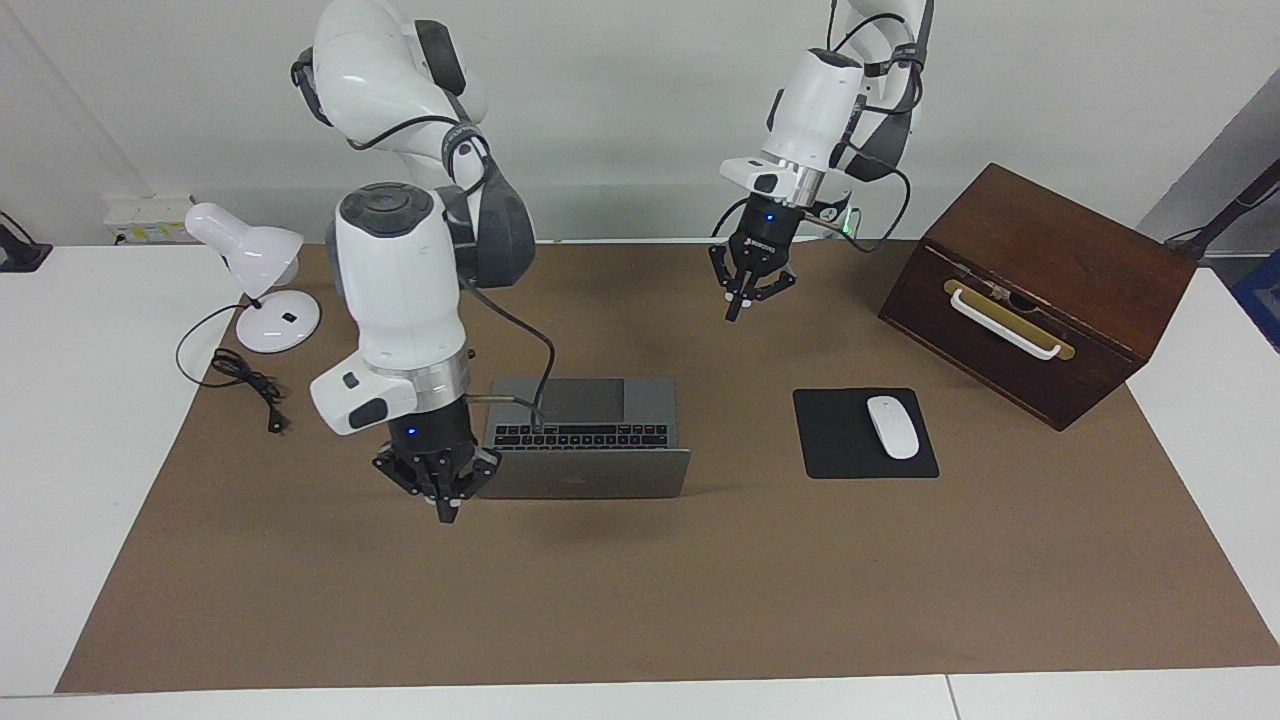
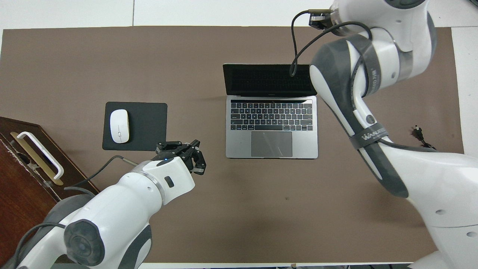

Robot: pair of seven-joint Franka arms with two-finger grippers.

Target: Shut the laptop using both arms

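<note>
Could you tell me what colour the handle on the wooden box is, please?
The handle on the wooden box is white, on a brass-coloured plate; the facing view shows it best.

So the laptop [image 1: 585, 440] was a thin silver-grey one with black keys, a grey trackpad and a dark logo on the lid. It sat open about mid-table on the brown mat, lid up and leaning back a bit away from the robots, dark screen facing them, base flat and squared to the table edges. The right arm was covering the lid corner at that arm's end of the table.
</note>
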